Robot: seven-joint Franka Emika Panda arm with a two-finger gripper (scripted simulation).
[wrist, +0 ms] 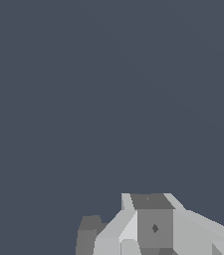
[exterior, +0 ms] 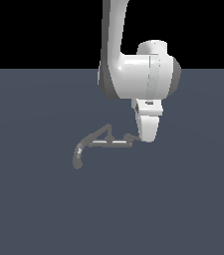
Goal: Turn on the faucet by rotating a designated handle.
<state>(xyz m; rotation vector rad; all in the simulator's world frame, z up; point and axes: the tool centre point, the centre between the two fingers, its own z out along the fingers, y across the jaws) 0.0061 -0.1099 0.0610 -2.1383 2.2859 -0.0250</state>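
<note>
The faucet is a small grey fixture on the flat grey floor. Its thick curved spout bends down at the exterior view's left, and a thin shiny bar runs along its base. A longer slanted lever forms a peak. The handle, a short stubby lever, sticks out at the exterior view's right end. My gripper hangs right next to the handle, its tip touching or nearly touching it, fingers together and holding nothing. In the wrist view the gripper shows with a grey stub beside it.
The white arm rises from above the gripper to the top of the exterior view. The floor is flat dark grey, with no other objects in view.
</note>
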